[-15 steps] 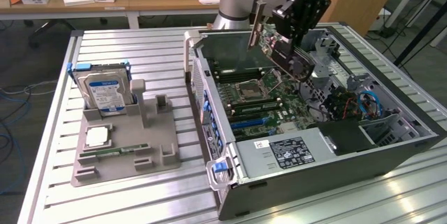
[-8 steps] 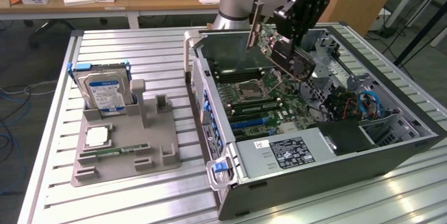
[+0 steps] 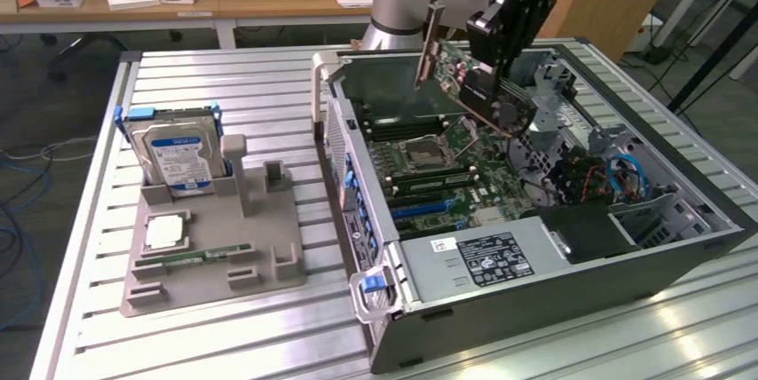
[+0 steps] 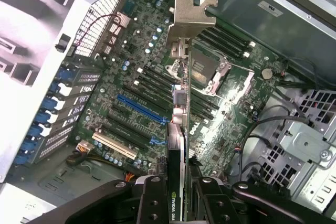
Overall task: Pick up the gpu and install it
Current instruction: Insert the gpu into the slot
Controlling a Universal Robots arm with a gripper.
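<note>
Gpu (image 4: 179, 129) clamped edge-on in the hand (image 4: 178, 195), hanging over the open computer case (image 3: 533, 296), not yet seated.
Gripped near the middle, metal bracket (image 4: 191, 17) at the far end, above the motherboard (image 4: 131, 77) and near the blue slot (image 4: 139, 108). Likely trouble: meeting the slot askew and jamming, catching the bracket on the case wall, or twisting in so short a grip. Reaching down into the case from above, wrist nearly vertical, card slanted rather than level in the exterior view.
</note>
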